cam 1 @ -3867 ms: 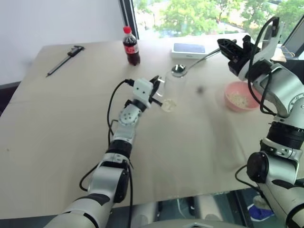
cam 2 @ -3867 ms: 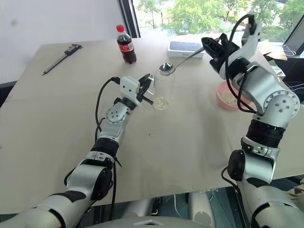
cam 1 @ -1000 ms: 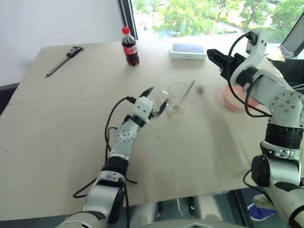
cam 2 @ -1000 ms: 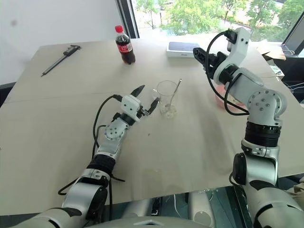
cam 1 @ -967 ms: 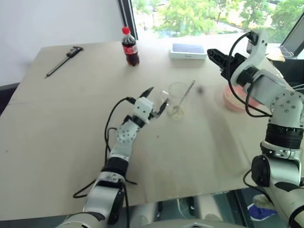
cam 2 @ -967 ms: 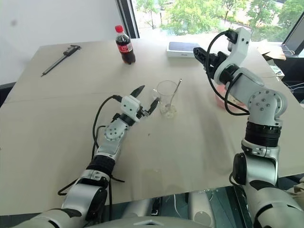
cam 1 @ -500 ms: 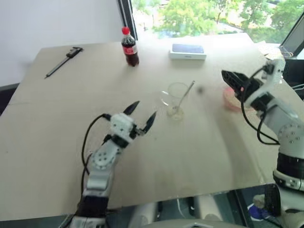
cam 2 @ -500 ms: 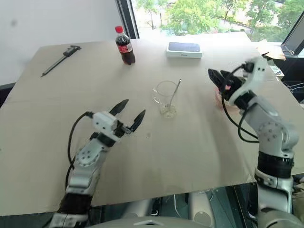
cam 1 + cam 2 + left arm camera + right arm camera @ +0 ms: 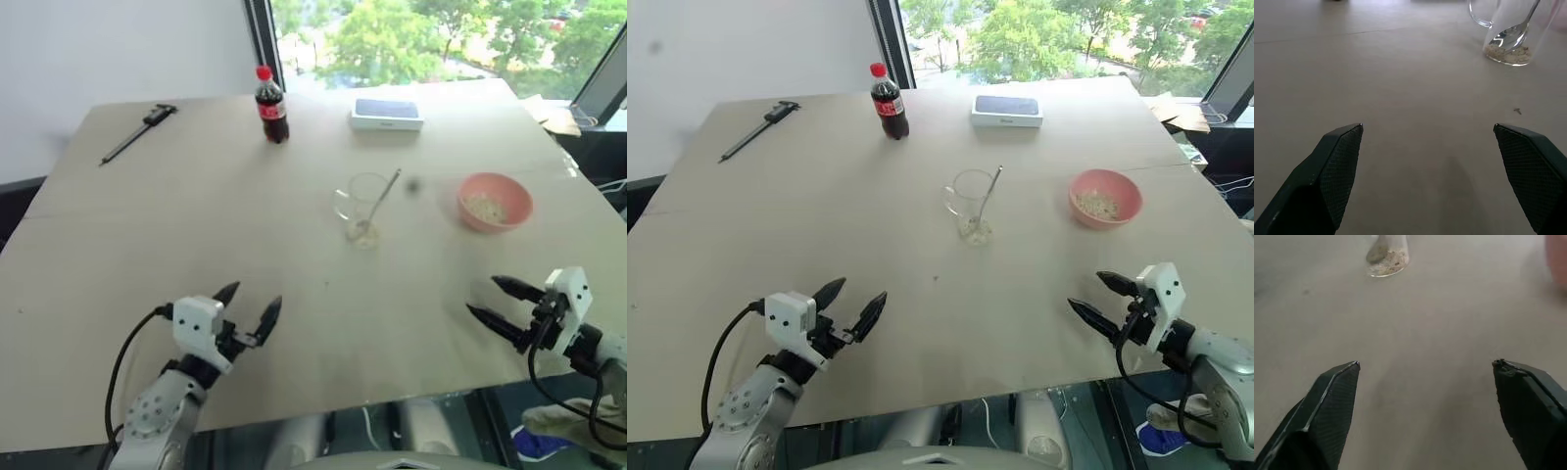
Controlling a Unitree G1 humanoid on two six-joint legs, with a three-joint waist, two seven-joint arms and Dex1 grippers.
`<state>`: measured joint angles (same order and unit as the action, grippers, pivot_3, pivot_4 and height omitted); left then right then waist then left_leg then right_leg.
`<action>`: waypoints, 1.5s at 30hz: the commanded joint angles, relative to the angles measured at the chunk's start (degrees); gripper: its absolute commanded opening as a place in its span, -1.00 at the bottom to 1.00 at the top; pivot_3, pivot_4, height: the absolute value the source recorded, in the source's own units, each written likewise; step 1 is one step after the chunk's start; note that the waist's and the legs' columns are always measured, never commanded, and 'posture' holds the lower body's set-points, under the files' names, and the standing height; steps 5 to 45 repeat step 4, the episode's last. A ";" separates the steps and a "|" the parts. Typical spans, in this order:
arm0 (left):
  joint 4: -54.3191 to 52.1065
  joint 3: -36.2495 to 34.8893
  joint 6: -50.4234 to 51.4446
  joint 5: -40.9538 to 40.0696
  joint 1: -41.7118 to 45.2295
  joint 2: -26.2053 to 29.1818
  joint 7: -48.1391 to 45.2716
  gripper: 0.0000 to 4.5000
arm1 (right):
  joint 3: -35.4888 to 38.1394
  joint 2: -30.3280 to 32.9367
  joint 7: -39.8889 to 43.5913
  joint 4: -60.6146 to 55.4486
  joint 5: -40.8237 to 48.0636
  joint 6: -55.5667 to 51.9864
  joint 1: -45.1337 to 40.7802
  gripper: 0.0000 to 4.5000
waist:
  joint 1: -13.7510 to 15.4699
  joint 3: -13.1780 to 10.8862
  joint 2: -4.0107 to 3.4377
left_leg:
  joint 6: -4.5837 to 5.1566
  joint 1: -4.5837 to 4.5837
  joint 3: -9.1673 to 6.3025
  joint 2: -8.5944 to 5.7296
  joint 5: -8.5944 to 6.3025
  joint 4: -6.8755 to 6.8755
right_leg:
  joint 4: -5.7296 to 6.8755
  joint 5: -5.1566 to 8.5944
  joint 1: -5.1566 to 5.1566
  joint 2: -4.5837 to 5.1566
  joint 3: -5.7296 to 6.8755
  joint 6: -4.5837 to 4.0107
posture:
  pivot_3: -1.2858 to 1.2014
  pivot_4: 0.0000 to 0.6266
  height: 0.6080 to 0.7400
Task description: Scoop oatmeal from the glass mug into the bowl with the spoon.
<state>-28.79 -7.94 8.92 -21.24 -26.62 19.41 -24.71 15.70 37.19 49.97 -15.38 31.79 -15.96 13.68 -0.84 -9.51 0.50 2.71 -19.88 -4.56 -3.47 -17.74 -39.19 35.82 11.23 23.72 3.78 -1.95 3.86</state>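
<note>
Lower left, near the front edge of the counter [image 9: 147, 235]: left gripper [image 9: 251, 306], fingers spread apart, empty. Upper left: dark caliper [image 9: 137, 131] by the far corner. Upper centre: cola bottle [image 9: 271, 104], white box [image 9: 388, 113] close to the far edge. Centre: glass mug [image 9: 362, 208], spoon [image 9: 378, 202] leaning inside, thin oatmeal [image 9: 1508, 53] layer at the bottom; bare surface all round. Right of centre: pink bowl [image 9: 495, 201] with oat bits. Lower right, at the front edge: right gripper [image 9: 492, 301], fingers apart, empty.

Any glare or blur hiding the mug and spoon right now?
Left eye view: window glare washes the far table edge; glass mug and spoon readable. Left wrist view: both sharp, cropped. Right wrist view: mug base blurred; bowl a smear at the edge.
</note>
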 commanded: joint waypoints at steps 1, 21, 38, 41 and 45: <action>-2.58 -0.71 -0.17 -0.04 -1.27 0.36 -0.28 1.00 | 1.27 -1.12 0.81 1.02 0.53 2.41 -1.55 0.99 | 0.03 -0.02 0.00 | 0.03 0.08 0.00 0.03 -0.03 0.01 | 0.00 0.03 -0.09 0.03 0.00 -0.03 | 0.03 -0.52 1.00; -2.61 -0.79 -1.36 1.35 -1.98 0.36 -0.06 1.00 | 1.04 -1.29 1.65 2.28 0.56 2.55 -2.32 0.99 | 0.15 -0.03 0.00 | 0.05 0.06 -0.01 0.06 -0.03 0.00 | -0.01 0.03 -0.06 0.00 0.04 -0.03 | 0.03 -0.52 1.00; -2.61 -0.79 -1.36 1.35 -1.98 0.36 -0.06 1.00 | 1.04 -1.29 1.65 2.28 0.56 2.55 -2.32 0.99 | 0.15 -0.03 0.00 | 0.05 0.06 -0.01 0.06 -0.03 0.00 | -0.01 0.03 -0.06 0.00 0.04 -0.03 | 0.03 -0.52 1.00; -2.61 -0.79 -1.36 1.35 -1.98 0.36 -0.06 1.00 | 1.04 -1.29 1.65 2.28 0.56 2.55 -2.32 0.99 | 0.15 -0.03 0.00 | 0.05 0.06 -0.01 0.06 -0.03 0.00 | -0.01 0.03 -0.06 0.00 0.04 -0.03 | 0.03 -0.52 1.00; -2.61 -0.79 -1.36 1.35 -1.98 0.36 -0.06 1.00 | 1.04 -1.29 1.65 2.28 0.56 2.55 -2.32 0.99 | 0.15 -0.03 0.00 | 0.05 0.06 -0.01 0.06 -0.03 0.00 | -0.01 0.03 -0.06 0.00 0.04 -0.03 | 0.03 -0.52 1.00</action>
